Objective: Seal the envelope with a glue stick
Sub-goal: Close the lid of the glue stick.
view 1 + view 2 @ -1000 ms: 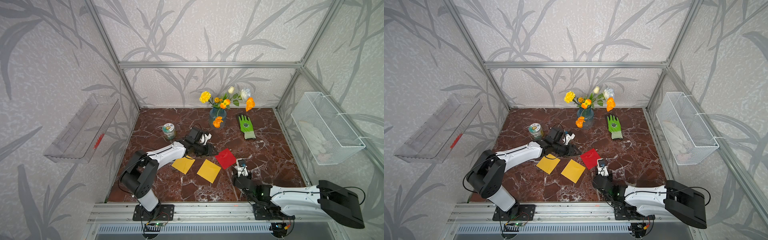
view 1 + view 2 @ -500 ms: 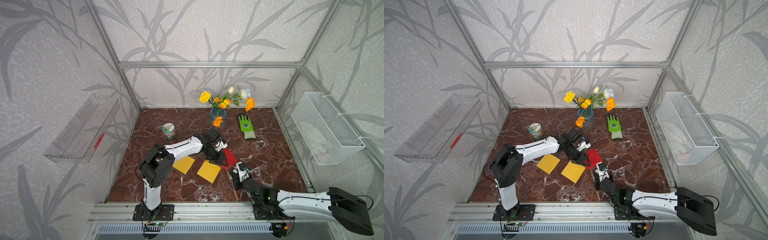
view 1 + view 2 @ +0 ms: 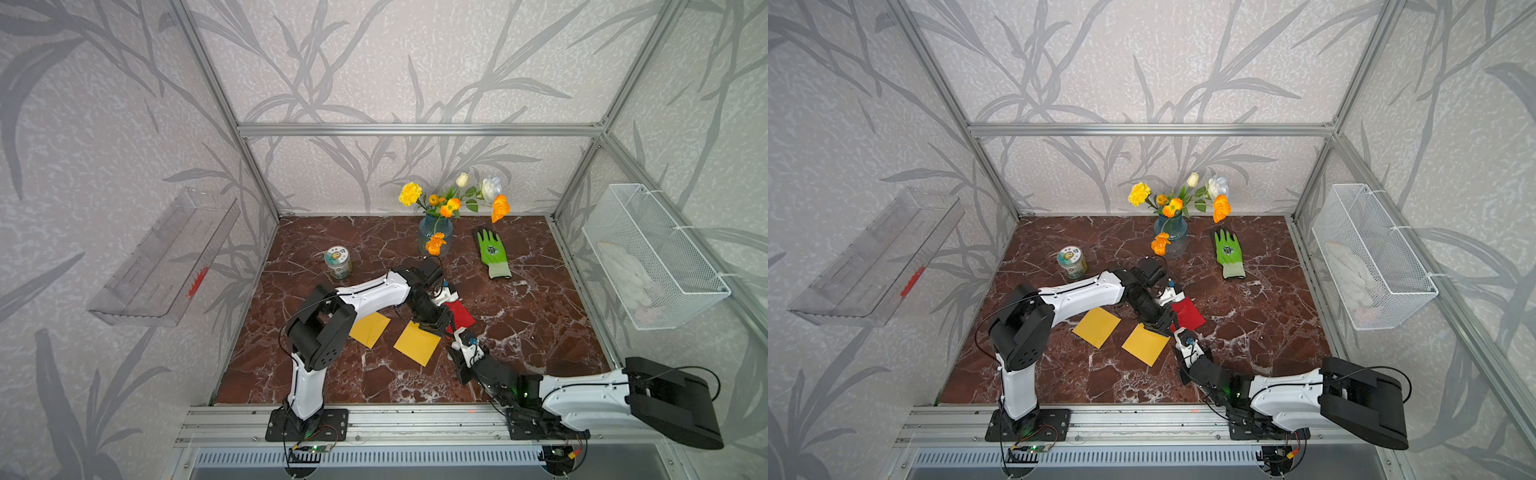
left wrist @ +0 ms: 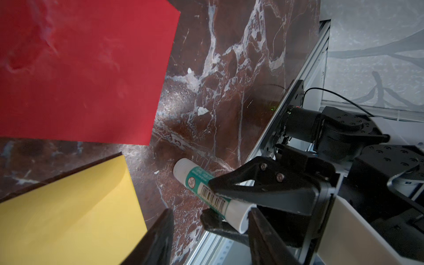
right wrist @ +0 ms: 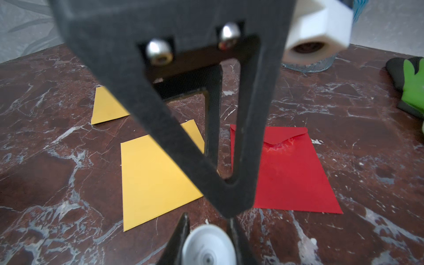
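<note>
My right gripper (image 3: 460, 341) (image 5: 207, 227) is shut on the glue stick (image 4: 206, 190), a white tube with a green label; its round white end (image 5: 208, 249) faces the right wrist camera. The stick hangs just above the marble, off the near corner of the red envelope (image 3: 462, 312) (image 5: 293, 174), whose flap lies folded down with a crumpled patch. My left gripper (image 3: 436, 325) (image 4: 211, 243) is open, reaching down beside the stick. One white end of the stick lies between its fingers (image 4: 263, 238), close to one and not clamped.
Two yellow envelopes (image 3: 370, 329) (image 3: 417, 343) lie flat to the left of the red one. At the back stand a small jar (image 3: 337, 262), a blue vase of flowers (image 3: 434, 232) and a green glove (image 3: 492, 253). A wire basket (image 3: 652, 257) hangs on the right wall.
My left arm has moved its gripper a short way, from the left corner of the red envelope to the glue stick. My right gripper, still holding the stick, has shifted slightly nearer.
</note>
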### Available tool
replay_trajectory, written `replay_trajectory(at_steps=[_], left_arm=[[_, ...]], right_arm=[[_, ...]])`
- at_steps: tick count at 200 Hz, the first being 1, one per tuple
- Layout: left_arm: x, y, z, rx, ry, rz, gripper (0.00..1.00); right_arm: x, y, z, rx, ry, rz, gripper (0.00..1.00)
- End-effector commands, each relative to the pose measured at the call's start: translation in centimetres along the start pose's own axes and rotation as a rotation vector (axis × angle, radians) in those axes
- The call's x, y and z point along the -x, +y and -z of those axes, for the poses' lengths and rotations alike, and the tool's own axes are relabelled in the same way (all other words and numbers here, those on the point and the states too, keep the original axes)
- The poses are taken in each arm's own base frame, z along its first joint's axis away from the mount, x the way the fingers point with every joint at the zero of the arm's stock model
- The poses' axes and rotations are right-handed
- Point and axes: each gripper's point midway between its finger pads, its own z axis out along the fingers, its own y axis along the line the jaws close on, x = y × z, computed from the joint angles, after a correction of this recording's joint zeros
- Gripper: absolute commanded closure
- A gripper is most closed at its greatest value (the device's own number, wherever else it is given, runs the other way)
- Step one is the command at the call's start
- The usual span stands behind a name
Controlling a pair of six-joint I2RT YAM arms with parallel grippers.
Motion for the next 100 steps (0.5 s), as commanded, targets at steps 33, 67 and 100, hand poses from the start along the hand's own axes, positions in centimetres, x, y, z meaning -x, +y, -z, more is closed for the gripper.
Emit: replay_trajectory(at_steps=[33, 67, 100], left_arm=[[-1.0, -1.2, 0.3, -0.04, 0.033, -0.054, 0.54], [-1.0, -2.8, 0.8, -0.128, 0.001, -0.079, 0.53], [-1.4, -2.9, 0.9, -0.138, 0.014, -0.086, 0.55]], right_arm=[[-6.4, -0.9, 0.6, -0.005, 0.235, 0.131, 1.0], [-6.7, -1.1, 0.4, -0.02, 0.253, 0.139, 1.0], [-6.5, -1.2, 0.4, -0.031, 0.247, 0.13, 1.0]])
